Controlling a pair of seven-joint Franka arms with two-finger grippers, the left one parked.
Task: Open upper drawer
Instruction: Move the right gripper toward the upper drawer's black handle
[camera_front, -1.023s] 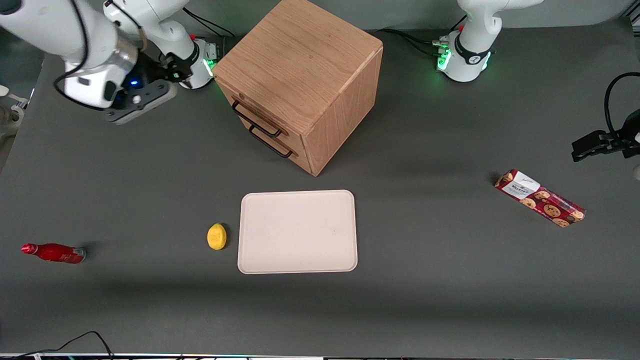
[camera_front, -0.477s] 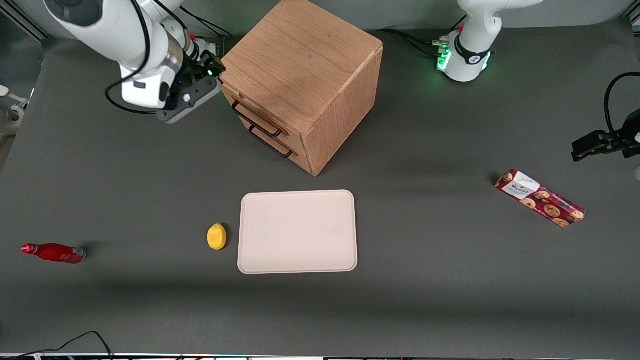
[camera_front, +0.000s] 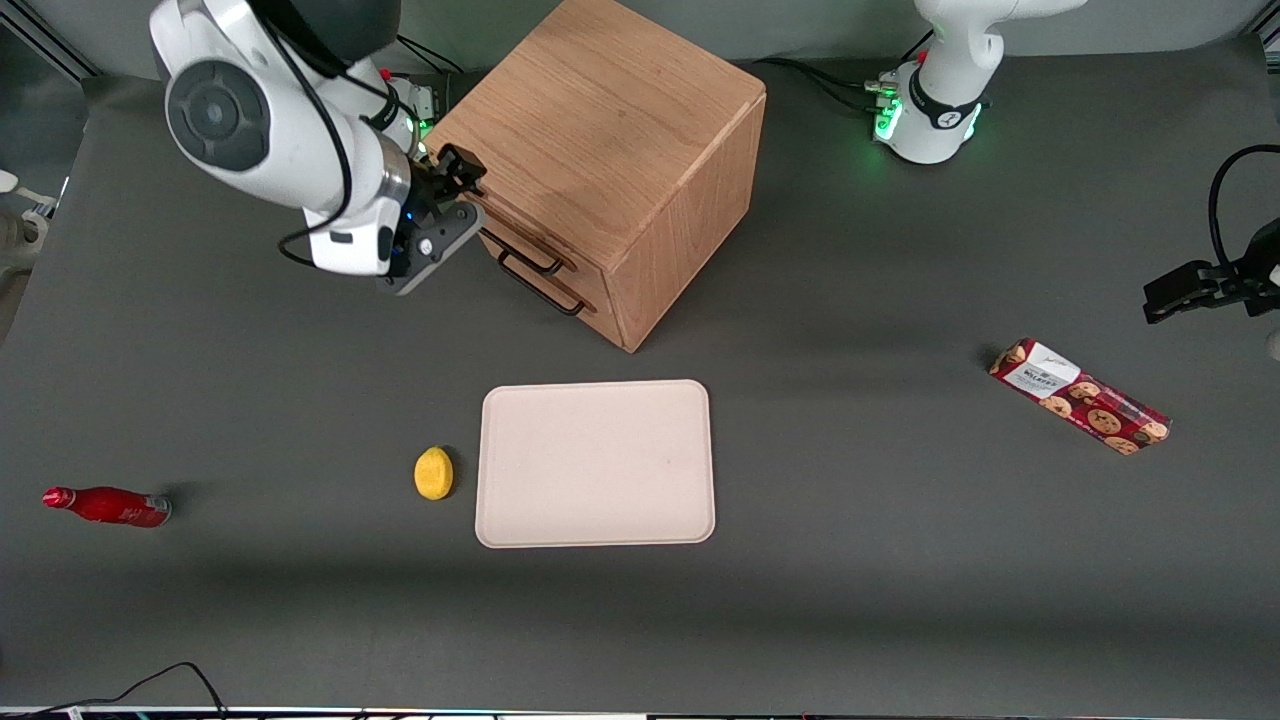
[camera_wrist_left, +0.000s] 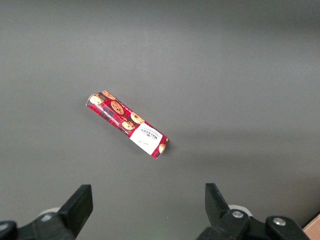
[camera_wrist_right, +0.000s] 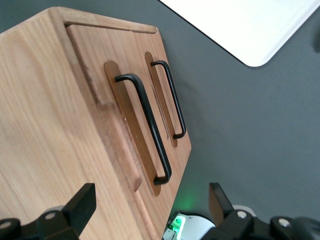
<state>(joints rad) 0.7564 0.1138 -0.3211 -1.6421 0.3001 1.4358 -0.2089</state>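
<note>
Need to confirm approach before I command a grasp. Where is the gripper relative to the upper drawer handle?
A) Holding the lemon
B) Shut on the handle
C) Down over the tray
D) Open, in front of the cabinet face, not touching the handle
D: in the right wrist view the gripper is open, its fingers clear of the upper drawer's handle, and the upper drawer is closed.

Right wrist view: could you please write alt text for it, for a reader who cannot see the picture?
The open gripper hovers in front of a closed oak cabinet, its two black fingers spread apart and touching nothing. The upper drawer and lower drawer each carry a thin black bar handle, and a white tray lies on the grey table.
</note>
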